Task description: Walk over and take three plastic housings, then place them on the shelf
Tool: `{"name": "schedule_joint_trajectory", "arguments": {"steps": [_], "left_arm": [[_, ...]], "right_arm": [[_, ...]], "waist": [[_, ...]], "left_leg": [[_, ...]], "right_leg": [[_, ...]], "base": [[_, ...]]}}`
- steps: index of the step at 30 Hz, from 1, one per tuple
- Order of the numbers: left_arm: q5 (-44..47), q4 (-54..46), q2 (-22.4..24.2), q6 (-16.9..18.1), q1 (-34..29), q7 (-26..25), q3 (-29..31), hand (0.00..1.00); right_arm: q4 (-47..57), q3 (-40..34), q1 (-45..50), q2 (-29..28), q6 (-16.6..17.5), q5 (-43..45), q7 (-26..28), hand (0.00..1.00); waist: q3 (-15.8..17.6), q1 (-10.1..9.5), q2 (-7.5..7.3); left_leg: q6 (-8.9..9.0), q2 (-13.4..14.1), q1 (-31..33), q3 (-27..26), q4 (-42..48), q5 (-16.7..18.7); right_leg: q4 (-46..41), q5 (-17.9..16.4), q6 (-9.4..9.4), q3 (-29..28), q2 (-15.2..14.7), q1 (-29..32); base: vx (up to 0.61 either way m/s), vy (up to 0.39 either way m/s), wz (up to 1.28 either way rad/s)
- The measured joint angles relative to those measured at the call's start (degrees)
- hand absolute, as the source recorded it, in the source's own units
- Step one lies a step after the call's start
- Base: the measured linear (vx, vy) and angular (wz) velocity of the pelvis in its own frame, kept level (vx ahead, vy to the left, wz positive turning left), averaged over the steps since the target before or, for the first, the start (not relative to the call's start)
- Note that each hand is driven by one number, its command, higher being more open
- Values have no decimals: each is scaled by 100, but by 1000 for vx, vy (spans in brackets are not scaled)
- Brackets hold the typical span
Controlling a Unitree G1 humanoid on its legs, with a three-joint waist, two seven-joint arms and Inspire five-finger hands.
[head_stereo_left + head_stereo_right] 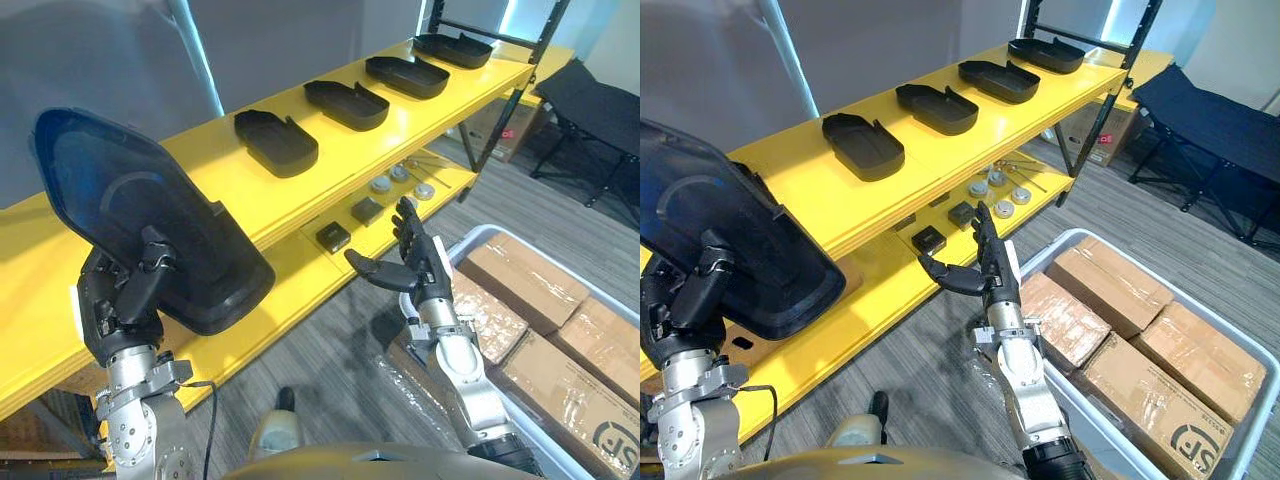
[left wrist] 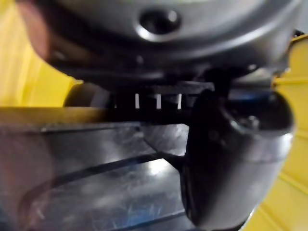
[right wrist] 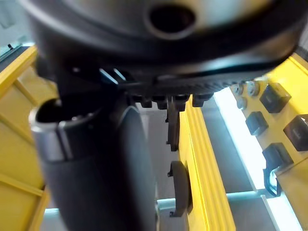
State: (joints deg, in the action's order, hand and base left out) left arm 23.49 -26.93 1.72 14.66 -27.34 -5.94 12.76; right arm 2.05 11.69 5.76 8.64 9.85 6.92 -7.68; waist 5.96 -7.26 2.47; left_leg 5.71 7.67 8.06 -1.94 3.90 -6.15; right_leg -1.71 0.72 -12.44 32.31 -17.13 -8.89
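plastic housing (image 1: 150, 225): black shallow shell, tilted upright, gripped in left hand (image 1: 118, 300). five more housings (image 1: 276, 142): hollow side up, spaced in a row on top of the yellow shelf (image 1: 200, 172).

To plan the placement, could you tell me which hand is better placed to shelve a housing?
The left hand: it grips a housing, raised by the bare end of the shelf. The right hand is open and empty.

cardboard boxes (image 1: 1110, 285) in a grey bin (image 1: 1050, 250)
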Motion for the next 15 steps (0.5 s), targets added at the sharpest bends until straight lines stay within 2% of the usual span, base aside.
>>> {"name": "schedule_joint_trajectory", "arguments": {"steps": [2, 4, 6, 8, 10, 13, 15], "left_arm": [[9, 1, -20, -5, 24, 265, -9, 0], [19, 5, -165, -15, 129, 549, -123, 0], [25, 18, -334, -10, 290, 748, -266, 0], [54, 18, -406, 3, 402, 755, -406, 0], [52, 18, -408, 5, 416, 595, -639, 0], [44, 19, -406, 6, 420, 406, -848, 0], [44, 26, -401, 6, 402, 341, -872, 0]], "right_arm": [[1, -49, 28, 24, 49, -196, -70, 100], [19, -126, 74, 40, 82, -358, -212, 100], [76, -225, 183, 49, 95, -416, -184, 100], [79, -234, 193, 58, 117, -625, -8, 100], [89, -194, 190, 70, 188, -771, 240, 100], [235, -191, 145, 85, 340, -784, 448, 100], [338, -162, 177, 93, 397, -775, 460, 100]], "waist": [[6, 116, -11], [36, 304, -22], [51, 318, -42], [99, 202, -67], [146, 100, -113], [315, 131, -117], [407, 154, -136]], "left_leg": [[-44, -181, 139, 340, 20, -32], [-140, -449, 264, 845, -50, -133], [-181, -568, 245, 1024, -277, -393], [-95, -608, 266, 1132, -395, -637], [-88, -589, 264, 1133, -394, -657], [-76, -521, 188, 1076, -381, -656], [-88, -473, 94, 1001, -352, -585]], "right_leg": [[-400, -451, -17, -613, 83, 120], [-802, -1105, 155, -1400, 325, 205], [-1089, -1424, 316, -1647, 423, 219], [-1204, -1458, 276, -1490, 427, 203], [-1172, -1463, 284, -1499, 459, 166], [-1122, -1463, 290, -1573, 511, 121], [-1142, -1509, 360, -1651, 533, 70]], "base": [[-17, -5, 98], [-15, -111, 151], [37, -128, 128], [59, -71, 64], [26, -44, 14], [-41, -16, -13], [-96, -10, -23]]}}
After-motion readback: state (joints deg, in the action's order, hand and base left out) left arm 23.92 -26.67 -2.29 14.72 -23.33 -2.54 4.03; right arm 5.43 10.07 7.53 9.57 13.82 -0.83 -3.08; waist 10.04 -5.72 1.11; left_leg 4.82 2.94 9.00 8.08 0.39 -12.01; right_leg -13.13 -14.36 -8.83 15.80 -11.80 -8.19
